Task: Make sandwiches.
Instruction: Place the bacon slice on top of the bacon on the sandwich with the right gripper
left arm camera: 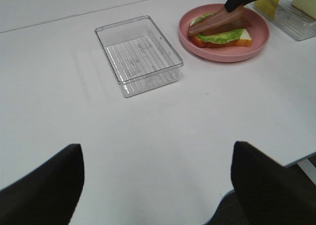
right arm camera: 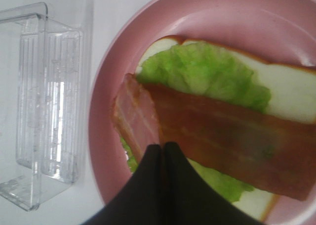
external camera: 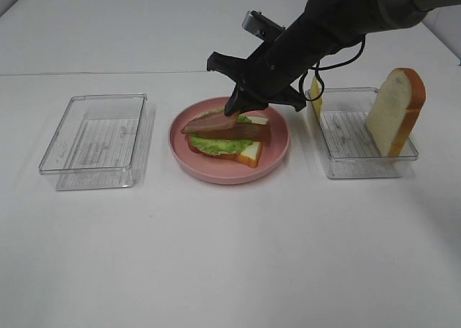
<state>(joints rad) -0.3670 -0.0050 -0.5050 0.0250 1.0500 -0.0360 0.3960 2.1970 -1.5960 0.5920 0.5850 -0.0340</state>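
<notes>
On the worktop [external camera: 230, 256], the plate [external camera: 281, 144] lies between the left tray [external camera: 97, 140] and the right tray [external camera: 342, 137]. The sandwich [external camera: 216, 145] lies on the plate, a bacon strip [external camera: 209, 124] topmost. A bread slice [external camera: 395, 112] stands in the right tray.

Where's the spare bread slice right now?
Exterior high view, right side: the bread slice stands on edge in the right clear tray, just right of the pink plate.

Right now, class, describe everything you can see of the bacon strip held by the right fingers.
The bacon strip is a flat, stiff-looking toy piece, brown-red with paler pink streaks. The right gripper pinches its higher end with shut fingers. From there it slants down over the lettuce and across a second strip lying flat on the open sandwich on the plate.
</notes>
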